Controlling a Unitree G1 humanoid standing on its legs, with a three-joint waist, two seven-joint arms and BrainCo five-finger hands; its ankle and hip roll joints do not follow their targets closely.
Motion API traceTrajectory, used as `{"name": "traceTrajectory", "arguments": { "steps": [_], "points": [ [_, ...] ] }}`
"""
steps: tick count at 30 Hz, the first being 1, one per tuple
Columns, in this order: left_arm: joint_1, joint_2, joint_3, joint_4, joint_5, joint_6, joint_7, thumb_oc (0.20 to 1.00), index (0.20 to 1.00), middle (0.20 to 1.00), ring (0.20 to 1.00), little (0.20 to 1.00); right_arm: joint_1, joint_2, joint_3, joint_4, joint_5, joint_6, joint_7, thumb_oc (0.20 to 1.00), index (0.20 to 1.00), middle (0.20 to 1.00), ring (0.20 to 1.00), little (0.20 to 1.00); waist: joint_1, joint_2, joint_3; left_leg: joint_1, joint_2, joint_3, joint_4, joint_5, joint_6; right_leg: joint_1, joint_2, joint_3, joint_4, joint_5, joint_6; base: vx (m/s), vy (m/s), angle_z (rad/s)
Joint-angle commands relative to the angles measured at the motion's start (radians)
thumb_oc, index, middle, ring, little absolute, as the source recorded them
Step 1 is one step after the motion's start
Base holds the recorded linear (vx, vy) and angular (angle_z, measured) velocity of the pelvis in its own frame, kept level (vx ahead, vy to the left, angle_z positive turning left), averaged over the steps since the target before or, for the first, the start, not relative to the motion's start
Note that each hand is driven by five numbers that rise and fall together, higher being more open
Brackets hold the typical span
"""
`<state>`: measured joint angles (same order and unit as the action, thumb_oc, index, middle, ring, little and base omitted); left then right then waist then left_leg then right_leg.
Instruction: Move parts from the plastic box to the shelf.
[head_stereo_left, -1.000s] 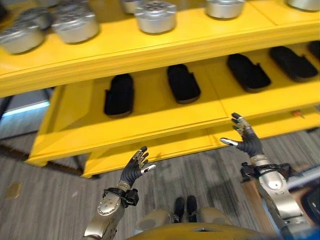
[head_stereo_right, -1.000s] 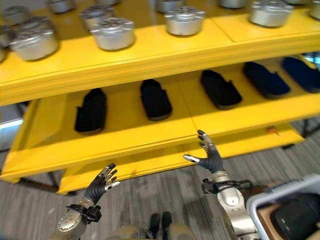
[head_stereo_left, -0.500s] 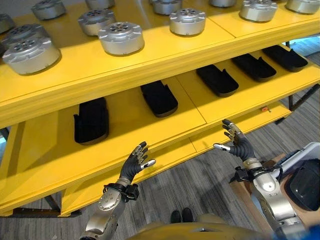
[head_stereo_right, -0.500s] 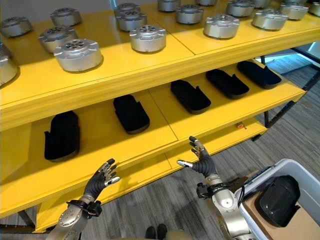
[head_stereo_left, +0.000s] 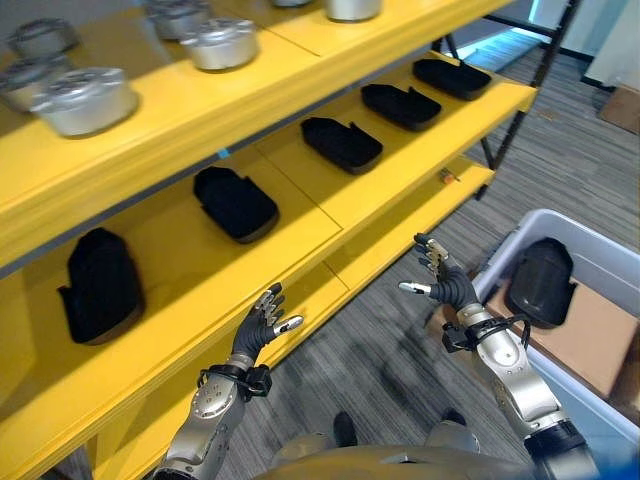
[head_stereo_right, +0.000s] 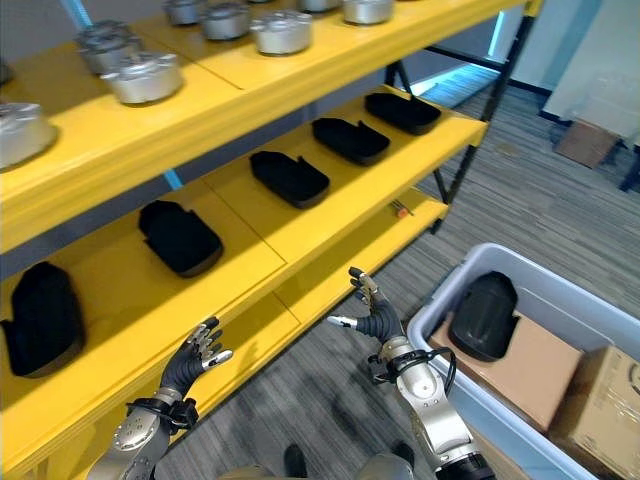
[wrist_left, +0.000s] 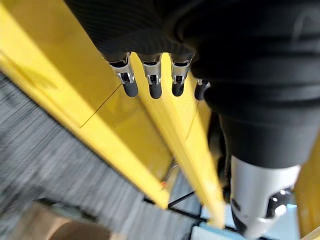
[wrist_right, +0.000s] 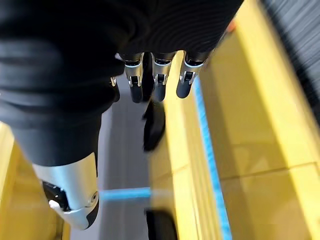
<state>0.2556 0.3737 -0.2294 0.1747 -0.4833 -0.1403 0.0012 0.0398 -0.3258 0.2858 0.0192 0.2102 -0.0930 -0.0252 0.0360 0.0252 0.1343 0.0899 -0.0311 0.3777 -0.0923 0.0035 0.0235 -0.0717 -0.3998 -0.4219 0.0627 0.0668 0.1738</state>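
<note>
Since the earlier frames the camera has swung right, so the yellow shelf (head_stereo_right: 300, 215) now runs diagonally toward the upper right and the grey plastic box (head_stereo_right: 560, 290) fills the lower right corner. Both hands are empty with fingers spread wide: the left hand (head_stereo_left: 258, 330) at lower left centre, before the shelf's lower edge, the right hand (head_stereo_left: 440, 283) at centre right, near the box rim. A black part (head_stereo_right: 482, 318) lies inside the box on brown cardboard (head_stereo_right: 525, 365). More black parts (head_stereo_right: 289, 178) sit along the middle shelf; silver round parts (head_stereo_right: 282, 32) on the top one.
</note>
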Motion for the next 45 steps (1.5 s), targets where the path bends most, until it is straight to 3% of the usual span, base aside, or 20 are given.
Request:
{"name": "traceTrajectory", "arguments": {
  "steps": [1, 2, 7, 9, 15, 19, 21, 22, 24, 25, 26, 28, 30, 32, 33, 34, 35, 39, 42, 45],
  "points": [
    [-0.033, -0.011, 0.049, -0.048, 0.002, -0.05, 0.0, 1.0, 1.0, 1.0, 1.0, 1.0, -0.027, -0.027, -0.013, -0.097, -0.032, -0.032, 0.0, 1.0, 1.0, 1.0, 1.0, 1.0, 0.011, -0.009, -0.019, -0.019, 0.003, -0.184, 0.005, -0.059, 0.005, 0.039, 0.006, 0.009, -0.07, 0.075, 0.061, 0.08, -0.419, -0.4],
    [-0.046, -0.021, 0.051, -0.041, -0.017, -0.053, 0.005, 1.0, 1.0, 1.0, 1.0, 1.0, -0.022, -0.049, -0.029, -0.108, -0.028, -0.037, 0.0, 1.0, 1.0, 1.0, 1.0, 1.0, -0.012, -0.01, -0.021, -0.032, 0.05, -0.164, 0.013, -0.026, -0.021, 0.037, 0.045, 0.016, -0.077, 0.078, 0.034, 0.09, -0.308, -0.37],
    [-0.041, -0.024, 0.053, -0.036, -0.027, -0.054, -0.004, 1.0, 1.0, 1.0, 1.0, 1.0, -0.008, -0.07, -0.045, -0.117, -0.012, -0.045, 0.002, 1.0, 1.0, 1.0, 1.0, 1.0, -0.036, -0.006, -0.014, -0.013, 0.122, -0.14, 0.017, -0.011, -0.061, 0.057, 0.101, 0.017, -0.077, 0.038, 0.008, 0.05, -0.314, -0.34],
    [-0.044, -0.022, 0.05, -0.026, -0.022, -0.048, -0.012, 1.0, 1.0, 1.0, 1.0, 1.0, 0.004, -0.087, -0.063, -0.114, 0.007, -0.054, -0.002, 1.0, 1.0, 1.0, 1.0, 1.0, -0.063, 0.003, -0.009, -0.008, 0.192, -0.12, 0.034, 0.012, -0.096, 0.06, 0.166, 0.034, -0.073, -0.011, -0.025, 0.04, -0.352, -0.36],
    [-0.049, -0.031, 0.026, -0.016, -0.007, -0.039, -0.023, 1.0, 1.0, 1.0, 1.0, 1.0, 0.038, -0.094, -0.093, -0.114, 0.043, -0.067, -0.018, 1.0, 1.0, 1.0, 1.0, 1.0, -0.099, 0.029, -0.012, 0.024, 0.277, -0.102, 0.031, 0.048, -0.149, 0.087, 0.257, 0.073, -0.068, -0.093, -0.068, 0.08, -0.203, -0.2],
    [-0.061, -0.036, 0.013, -0.009, -0.005, -0.035, -0.02, 1.0, 1.0, 1.0, 1.0, 1.0, 0.045, -0.101, -0.104, -0.12, 0.053, -0.074, -0.022, 1.0, 1.0, 1.0, 1.0, 1.0, -0.118, 0.034, -0.005, 0.028, 0.306, -0.094, 0.075, 0.046, -0.154, 0.085, 0.287, 0.098, -0.036, -0.126, -0.096, 0.08, -0.196, -0.1],
    [-0.087, -0.03, 0.006, 0.006, 0.016, -0.043, -0.016, 1.0, 1.0, 1.0, 1.0, 1.0, 0.03, -0.11, -0.102, -0.119, 0.058, -0.084, -0.031, 1.0, 1.0, 1.0, 1.0, 1.0, -0.126, 0.033, 0.018, -0.018, 0.327, -0.144, 0.21, 0.088, -0.159, 0.082, 0.323, 0.136, -0.018, -0.15, -0.129, 0.05, -0.217, -0.38],
    [-0.087, -0.03, 0.006, 0.006, 0.016, -0.043, -0.016, 1.0, 1.0, 1.0, 1.0, 1.0, 0.03, -0.11, -0.102, -0.119, 0.058, -0.084, -0.031, 1.0, 1.0, 1.0, 1.0, 1.0, -0.126, 0.033, 0.018, -0.02, 0.327, -0.144, 0.211, 0.087, -0.16, 0.081, 0.324, 0.135, -0.018, -0.151, -0.129, -0.03, -0.195, -0.6],
    [-0.084, -0.017, 0.017, 0.003, 0.038, -0.044, -0.01, 1.0, 1.0, 1.0, 1.0, 1.0, 0.024, -0.115, -0.098, -0.118, 0.061, -0.086, -0.027, 1.0, 1.0, 1.0, 1.0, 1.0, -0.122, 0.015, 0.036, -0.076, 0.347, -0.18, 0.338, 0.159, -0.14, 0.079, 0.345, 0.152, -0.023, -0.142, -0.165, 0.01, -0.237, -0.42],
    [-0.079, -0.018, 0.025, 0.013, 0.023, -0.043, -0.009, 1.0, 1.0, 1.0, 1.0, 1.0, 0.023, -0.117, -0.093, -0.12, 0.062, -0.087, -0.022, 1.0, 1.0, 1.0, 1.0, 1.0, -0.113, 0.0, 0.046, -0.108, 0.342, -0.213, 0.419, 0.175, -0.126, 0.088, 0.357, 0.168, -0.029, -0.143, -0.183, 0.13, -0.282, -0.31],
    [-0.068, -0.026, 0.039, 0.02, 0.005, -0.043, -0.005, 1.0, 1.0, 1.0, 1.0, 1.0, 0.024, -0.128, -0.095, -0.124, 0.054, -0.086, -0.022, 1.0, 1.0, 1.0, 1.0, 1.0, -0.087, -0.02, 0.067, -0.183, 0.268, -0.258, 0.503, 0.154, -0.099, 0.109, 0.361, 0.197, -0.048, -0.151, -0.191, 0.12, -0.218, -0.43],
    [-0.062, -0.032, 0.051, 0.018, 0.001, -0.046, 0.001, 1.0, 1.0, 1.0, 1.0, 1.0, 0.024, -0.129, -0.098, -0.124, 0.044, -0.082, -0.022, 1.0, 1.0, 1.0, 1.0, 1.0, -0.068, -0.037, 0.082, -0.28, 0.189, -0.299, 0.487, 0.099, -0.073, 0.128, 0.356, 0.218, -0.069, -0.147, -0.177, 0.11, -0.057, -0.57],
    [-0.049, -0.044, 0.066, 0.014, -0.017, -0.053, 0.007, 1.0, 1.0, 1.0, 1.0, 1.0, 0.02, -0.132, -0.102, -0.119, 0.038, -0.086, -0.027, 1.0, 1.0, 1.0, 1.0, 1.0, -0.058, -0.04, 0.097, -0.311, 0.197, -0.314, 0.347, 0.134, -0.084, 0.13, 0.355, 0.239, -0.078, -0.14, -0.159, 0.14, 0.089, -0.66],
    [-0.056, -0.054, 0.071, 0.033, -0.016, -0.067, 0.024, 1.0, 1.0, 1.0, 1.0, 1.0, 0.012, -0.131, -0.1, -0.098, 0.024, -0.092, -0.038, 1.0, 1.0, 1.0, 1.0, 1.0, -0.038, -0.031, 0.123, -0.334, 0.211, -0.333, 0.172, 0.232, -0.113, 0.139, 0.356, 0.259, -0.071, -0.143, -0.146, 0.13, 0.137, -0.36],
    [-0.057, -0.054, 0.071, 0.033, -0.016, -0.067, 0.024, 1.0, 1.0, 1.0, 1.0, 1.0, 0.011, -0.131, -0.1, -0.098, 0.024, -0.092, -0.038, 1.0, 1.0, 1.0, 1.0, 1.0, -0.037, -0.03, 0.122, -0.333, 0.212, -0.332, 0.165, 0.238, -0.113, 0.137, 0.357, 0.26, -0.071, -0.141, -0.147, 0.12, 0.148, -0.36],
    [-0.06, -0.057, 0.078, 0.035, -0.007, -0.075, 0.032, 1.0, 1.0, 1.0, 1.0, 1.0, 0.001, -0.127, -0.095, -0.084, 0.014, -0.096, -0.046, 1.0, 1.0, 1.0, 1.0, 1.0, -0.012, -0.026, 0.132, -0.335, 0.188, -0.419, 0.114, 0.243, -0.117, 0.142, 0.359, 0.29, -0.065, -0.15, -0.138, 0.13, 0.172, -0.43],
    [-0.061, -0.067, 0.087, 0.036, -0.024, -0.082, 0.036, 1.0, 1.0, 1.0, 1.0, 1.0, -0.011, -0.123, -0.091, -0.079, 0.016, -0.095, -0.042, 1.0, 1.0, 1.0, 1.0, 1.0, -0.015, -0.016, 0.135, -0.289, 0.198, -0.425, 0.088, 0.217, -0.123, 0.145, 0.366, 0.325, -0.055, -0.171, -0.135, 0.19, 0.251, -1.05],
    [-0.071, -0.085, 0.106, 0.056, -0.078, -0.086, 0.048, 1.0, 1.0, 1.0, 1.0, 1.0, -0.014, -0.101, -0.1, -0.059, 0.037, -0.091, -0.046, 1.0, 1.0, 1.0, 1.0, 1.0, -0.033, -0.008, 0.118, -0.228, 0.204, -0.364, 0.124, 0.161, -0.119, 0.163, 0.348, 0.363, -0.07, -0.162, -0.131, 0.16, 0.235, -1.19],
    [-0.07, -0.079, 0.12, 0.062, -0.067, -0.094, 0.051, 1.0, 1.0, 1.0, 1.0, 1.0, -0.002, -0.092, -0.102, -0.061, 0.051, -0.08, -0.032, 1.0, 1.0, 1.0, 1.0, 1.0, -0.041, -0.021, 0.115, -0.2, 0.189, -0.302, 0.158, 0.094, -0.096, 0.184, 0.304, 0.396, -0.083, -0.147, -0.105, 0.14, 0.262, -0.75],
    [-0.079, -0.067, 0.136, 0.055, -0.09, -0.097, 0.061, 1.0, 1.0, 1.0, 1.0, 1.0, -0.012, -0.082, -0.092, -0.05, 0.06, -0.071, -0.035, 1.0, 1.0, 1.0, 1.0, 1.0, -0.048, -0.029, 0.104, -0.181, 0.18, -0.242, 0.159, 0.066, -0.086, 0.168, 0.271, 0.423, -0.09, -0.129, -0.083, 0.07, 0.229, -0.5]
  ]
}}
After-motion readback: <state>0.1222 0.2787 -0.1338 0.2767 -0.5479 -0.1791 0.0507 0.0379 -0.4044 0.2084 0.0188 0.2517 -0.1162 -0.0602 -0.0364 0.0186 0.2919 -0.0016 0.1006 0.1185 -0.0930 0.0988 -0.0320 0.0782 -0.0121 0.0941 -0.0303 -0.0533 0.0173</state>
